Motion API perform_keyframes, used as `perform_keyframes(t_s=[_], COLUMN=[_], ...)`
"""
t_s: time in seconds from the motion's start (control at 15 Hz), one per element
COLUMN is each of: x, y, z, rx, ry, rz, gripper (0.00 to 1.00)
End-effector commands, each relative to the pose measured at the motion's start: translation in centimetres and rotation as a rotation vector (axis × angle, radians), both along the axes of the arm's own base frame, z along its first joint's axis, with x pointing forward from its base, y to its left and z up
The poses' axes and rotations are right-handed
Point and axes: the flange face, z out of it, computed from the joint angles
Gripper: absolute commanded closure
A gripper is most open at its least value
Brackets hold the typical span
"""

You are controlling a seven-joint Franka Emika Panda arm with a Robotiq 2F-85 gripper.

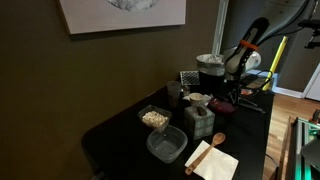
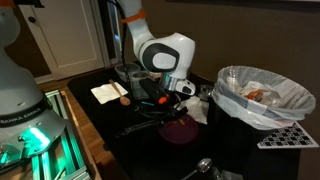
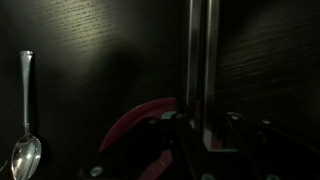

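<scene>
The gripper is held low over the dark table, right above a red plate. In the wrist view the plate's rim is seen at about seven o'clock from a grey bar that runs straight up the picture. It cannot be told whether the bar is a finger or something being pinched, but the gripper is pressed together on something.

A spoon is laid at nine o'clock from the plate, well apart from it. A bin with a white bag is stood at three o'clock from the gripper, quite near.

If the gripper is brought down too hard, the plate could be tipped or pushed along. With a wide swing to the side, the bin could be bumped. The plate could also be slid into the spoon, and the spoon could be knocked off the table.
</scene>
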Motion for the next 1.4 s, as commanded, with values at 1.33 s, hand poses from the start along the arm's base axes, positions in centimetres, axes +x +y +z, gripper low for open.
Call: perform_keyframes(t_s=[1.33], x=[0.6], y=[1.2], z=[-1.8], rx=[-0.021], ry=[0.16], rz=[0.048], gripper=[0.67])
